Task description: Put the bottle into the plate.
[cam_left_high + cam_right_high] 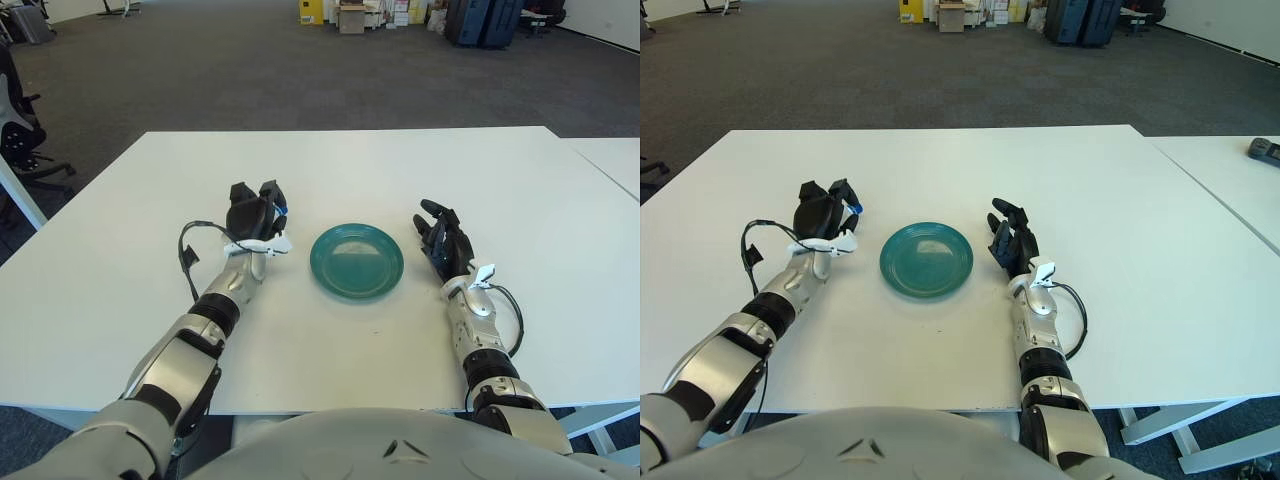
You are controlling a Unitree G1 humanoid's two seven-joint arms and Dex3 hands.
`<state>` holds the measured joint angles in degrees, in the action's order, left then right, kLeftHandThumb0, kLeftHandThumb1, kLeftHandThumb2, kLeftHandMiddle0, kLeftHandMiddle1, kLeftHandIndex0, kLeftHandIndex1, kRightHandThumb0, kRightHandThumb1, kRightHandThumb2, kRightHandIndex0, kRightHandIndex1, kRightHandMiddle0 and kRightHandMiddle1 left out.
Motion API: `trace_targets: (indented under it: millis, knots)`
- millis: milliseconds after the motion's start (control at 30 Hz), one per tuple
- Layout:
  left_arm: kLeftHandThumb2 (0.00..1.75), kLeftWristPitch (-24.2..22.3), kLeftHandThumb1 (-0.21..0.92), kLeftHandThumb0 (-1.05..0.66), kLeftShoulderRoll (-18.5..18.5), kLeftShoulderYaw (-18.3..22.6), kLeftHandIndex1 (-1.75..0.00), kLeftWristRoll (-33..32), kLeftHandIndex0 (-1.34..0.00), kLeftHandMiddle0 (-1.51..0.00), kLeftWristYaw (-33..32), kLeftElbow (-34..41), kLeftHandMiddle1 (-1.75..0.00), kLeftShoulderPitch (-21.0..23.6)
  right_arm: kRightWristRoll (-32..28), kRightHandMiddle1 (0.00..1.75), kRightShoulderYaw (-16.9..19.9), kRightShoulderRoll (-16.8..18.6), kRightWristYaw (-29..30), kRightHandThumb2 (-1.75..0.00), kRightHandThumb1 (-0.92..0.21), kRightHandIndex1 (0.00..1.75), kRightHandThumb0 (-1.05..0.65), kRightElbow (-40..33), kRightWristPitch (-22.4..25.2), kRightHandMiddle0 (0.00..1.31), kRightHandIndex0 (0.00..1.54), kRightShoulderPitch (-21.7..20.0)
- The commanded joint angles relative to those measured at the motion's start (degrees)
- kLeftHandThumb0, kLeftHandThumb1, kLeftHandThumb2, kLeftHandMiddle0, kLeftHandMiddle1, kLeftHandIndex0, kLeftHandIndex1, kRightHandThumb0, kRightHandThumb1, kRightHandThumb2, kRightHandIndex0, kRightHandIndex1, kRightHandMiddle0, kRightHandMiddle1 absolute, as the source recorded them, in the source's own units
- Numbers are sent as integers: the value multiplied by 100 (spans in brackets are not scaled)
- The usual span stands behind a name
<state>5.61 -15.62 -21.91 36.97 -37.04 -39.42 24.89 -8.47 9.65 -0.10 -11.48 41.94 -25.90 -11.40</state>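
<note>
A teal plate (356,260) lies on the white table (340,160), between my two hands. My left hand (256,215) is just left of the plate, with its fingers curled around a small object. Only a blue bit of that object (283,210) shows past the fingers, and I take it for the bottle. No other bottle is on the table. My right hand (441,238) shows just right of the plate, fingers spread and holding nothing.
The table's far edge and right edge (590,165) are in view, with a second white table (1240,170) beyond the right edge. Grey carpet, an office chair (15,120) at far left and boxes lie beyond.
</note>
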Motion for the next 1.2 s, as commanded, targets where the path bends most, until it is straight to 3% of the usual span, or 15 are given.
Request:
trace_targets:
  millis: [0, 267, 500, 1067, 1167]
  knots:
    - [122, 74, 39, -44, -153, 58, -175, 99, -55, -113, 234, 873, -175, -149, -64, 88, 7, 68, 4, -101, -92, 1, -83, 182, 166, 2, 36, 162]
    - [121, 39, 40, -44, -244, -36, -175, 532, -54, -113, 505, 2244, -175, -445, -37, 88, -13, 76, 17, -101, -92, 1, -84, 257, 205, 2, 36, 113]
    - [121, 210, 40, -44, -248, -47, -175, 746, -54, -112, 682, 2796, -175, -652, -44, 89, -7, 77, -21, -100, -92, 1, -84, 367, 169, 2, 36, 63]
    - [121, 541, 39, -44, -361, 31, -175, 1007, -54, -112, 1035, 2905, -175, -627, -53, 90, -6, 81, -100, -100, -92, 1, -85, 483, 115, 3, 38, 4]
    - [116, 642, 44, -43, -479, 140, -175, 953, -51, -103, 1001, 2671, -175, -536, -59, 90, -7, 69, -141, -99, -92, 1, -85, 494, 102, 3, 38, 8]
